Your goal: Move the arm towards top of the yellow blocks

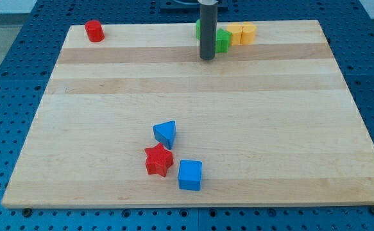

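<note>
Jaws we have none: our arm ends in a plain dark rod, so nothing is spread, pressed together or pinching, and my tip (206,58) is all we work with. It rests on the wooden board (193,102) near the view's top edge.

Just to the view's right of my tip sits a green block (223,40), its shape hard to make out, close enough that we cannot tell whether the rod touches it. A second bit of green (198,27) peeks out on the rod's left side, mostly hidden behind it. Beyond the green block, further to the view's right of my tip, the two yellow blocks (242,33) stand side by side, touching each other and apparently the green one; their shapes are unclear.

Well apart from my tip, toward the view's bottom, lie a blue triangular block (165,133), a red star block (158,160) and a blue cube (190,174). A red cylinder (95,31) stands far to the view's left.

We judge the step barely begun. To do it well, we should swing upward around the green block without shoving it into the yellows, then slide right along the narrow strip between the blocks and the board's top edge, stopping just above the yellow pair.
</note>
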Tool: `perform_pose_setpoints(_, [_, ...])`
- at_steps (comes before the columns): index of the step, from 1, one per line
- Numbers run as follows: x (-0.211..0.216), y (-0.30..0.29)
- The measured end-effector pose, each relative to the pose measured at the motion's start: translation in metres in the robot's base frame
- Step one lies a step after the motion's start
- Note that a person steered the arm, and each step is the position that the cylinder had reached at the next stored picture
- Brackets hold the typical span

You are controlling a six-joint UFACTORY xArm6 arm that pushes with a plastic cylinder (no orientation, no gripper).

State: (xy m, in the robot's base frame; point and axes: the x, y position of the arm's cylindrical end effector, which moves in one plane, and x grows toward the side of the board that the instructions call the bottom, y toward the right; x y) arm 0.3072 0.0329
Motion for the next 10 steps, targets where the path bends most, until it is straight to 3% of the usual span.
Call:
perform_pose_setpoints(2, [-0.005,0.066])
perform_pose_setpoints(5, [-0.076,0.141])
perform_pose_setpoints(8, [-0.092,0.149])
perform_pose_setpoints(10, [-0.116,0.122])
